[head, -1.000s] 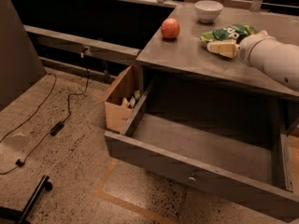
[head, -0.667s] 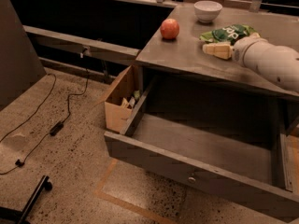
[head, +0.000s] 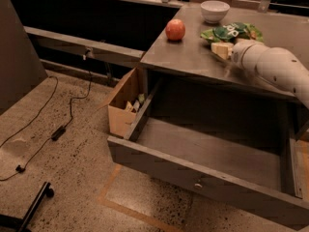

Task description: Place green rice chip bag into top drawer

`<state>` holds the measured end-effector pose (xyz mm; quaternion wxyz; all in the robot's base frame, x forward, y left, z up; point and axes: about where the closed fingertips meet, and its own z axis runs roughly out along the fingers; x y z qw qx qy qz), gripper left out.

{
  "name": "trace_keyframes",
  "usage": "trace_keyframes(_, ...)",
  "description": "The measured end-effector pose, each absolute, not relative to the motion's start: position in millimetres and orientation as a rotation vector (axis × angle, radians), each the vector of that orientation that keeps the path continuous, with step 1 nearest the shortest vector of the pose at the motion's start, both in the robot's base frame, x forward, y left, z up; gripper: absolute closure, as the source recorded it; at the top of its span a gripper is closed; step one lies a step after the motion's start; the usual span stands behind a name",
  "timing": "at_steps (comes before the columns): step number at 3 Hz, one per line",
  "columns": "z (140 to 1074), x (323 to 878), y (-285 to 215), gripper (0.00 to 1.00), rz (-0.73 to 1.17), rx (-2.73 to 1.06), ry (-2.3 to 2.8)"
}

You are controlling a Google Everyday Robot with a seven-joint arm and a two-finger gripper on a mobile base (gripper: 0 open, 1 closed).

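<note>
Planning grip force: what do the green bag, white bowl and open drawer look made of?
Crinkled green snack bag: thin plastic film, creased. Small white bowl: smooth, probably ceramic. Wide grey drawer: matte, metal or laminate, unclear. The claw is at the bag's near edge.

The green rice chip bag [head: 232,32] has white lettering. Cream gripper [head: 221,50] at upper right; red apple [head: 175,29], grey top drawer [head: 159,161]

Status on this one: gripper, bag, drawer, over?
Gripper at near edge of green rice chip bag, on countertop. Top drawer pulled open. Red apple, bowl sit apart.
</note>
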<state>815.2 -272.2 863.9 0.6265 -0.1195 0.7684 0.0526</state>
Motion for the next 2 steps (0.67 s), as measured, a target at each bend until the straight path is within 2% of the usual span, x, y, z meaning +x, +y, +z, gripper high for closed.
trace_keyframes(2, 864.8, 823.1, -271.9, 0.88, 0.122, -0.264, 1.752)
